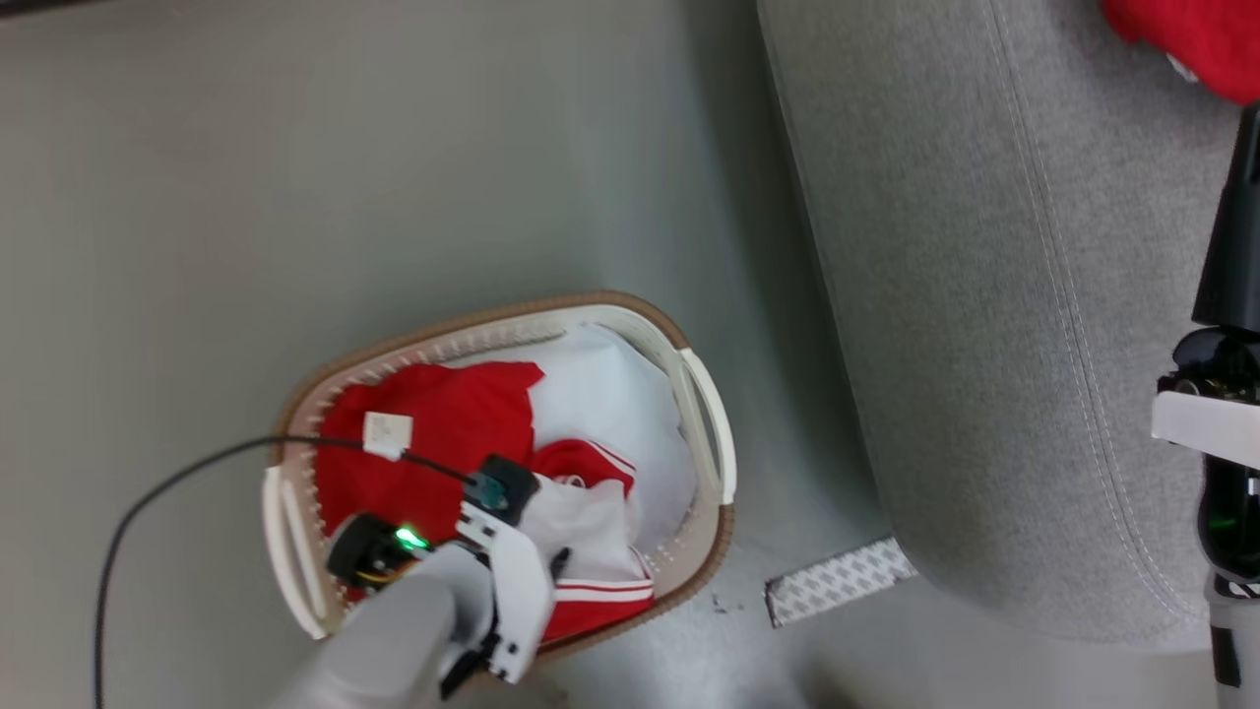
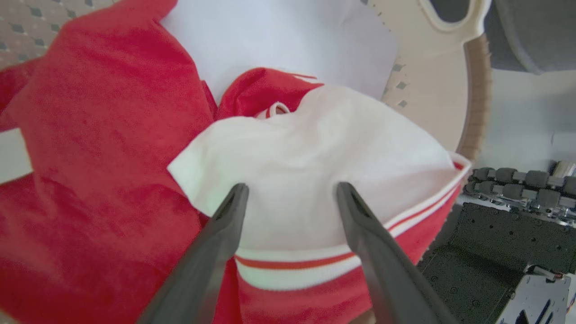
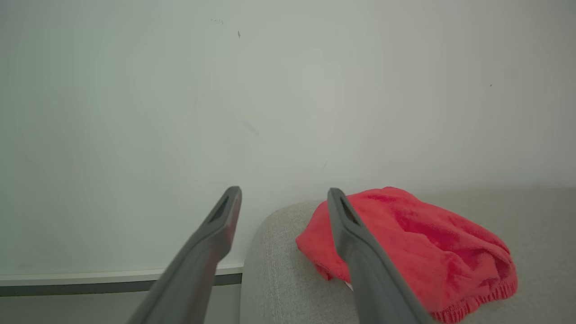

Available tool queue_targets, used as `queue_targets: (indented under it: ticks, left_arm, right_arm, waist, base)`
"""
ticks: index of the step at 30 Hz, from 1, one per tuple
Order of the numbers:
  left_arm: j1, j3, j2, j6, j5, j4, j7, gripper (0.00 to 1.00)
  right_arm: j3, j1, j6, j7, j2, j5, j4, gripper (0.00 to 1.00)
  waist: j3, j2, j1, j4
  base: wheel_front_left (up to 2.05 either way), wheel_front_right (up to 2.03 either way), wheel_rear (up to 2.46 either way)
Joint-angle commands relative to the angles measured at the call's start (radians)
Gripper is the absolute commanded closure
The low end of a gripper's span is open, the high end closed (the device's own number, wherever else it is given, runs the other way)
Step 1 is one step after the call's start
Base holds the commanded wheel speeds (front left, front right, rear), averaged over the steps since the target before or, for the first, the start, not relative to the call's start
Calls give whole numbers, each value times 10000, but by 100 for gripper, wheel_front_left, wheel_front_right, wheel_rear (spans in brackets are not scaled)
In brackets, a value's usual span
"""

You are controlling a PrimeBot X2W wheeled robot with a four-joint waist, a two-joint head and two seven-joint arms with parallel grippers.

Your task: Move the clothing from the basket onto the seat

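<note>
Clothing (image 1: 443,433) in basket (image 1: 717,423), cable (image 1: 226,451) across, perhaps touching

Home-like room: laundry basket (image 1: 705,421), upholstered seat (image 1: 984,295).

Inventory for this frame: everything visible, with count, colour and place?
seat: 1, light grey, right
basket: 1, cream, brown rim, on floor left of seat
plain garment: 1, red, white tag, in basket
striped garment: 1, red and white, in basket
white cloth: 1, white, basket's far side
loose garment: 1, red, on seat
patterned strip: 1, grey-white, floor by seat
cable: 1, black, crossing basket's rim
left gripper: 1, dark, open over striped garment
right gripper: 1, dark, open, over seat
</note>
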Motion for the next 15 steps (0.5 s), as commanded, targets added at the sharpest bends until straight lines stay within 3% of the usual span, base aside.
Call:
queue_targets:
  ticks: [1, 15]
  left_arm:
    - [-322, -312, 366, 10, -375, 203, 345, 0]
    - [-1507, -1686, 1181, 8, -1746, 1079, 1838, 0]
  right_arm:
    - [49, -240, -22, -27, 170, 41, -58, 0]
    - [400, -730, -22, -27, 697, 296, 71, 0]
  waist:
    - [564, 0, -2, -459]
    - [1802, 0, -2, -1366]
  base:
    - [0, 0, 0]
    - [0, 0, 0]
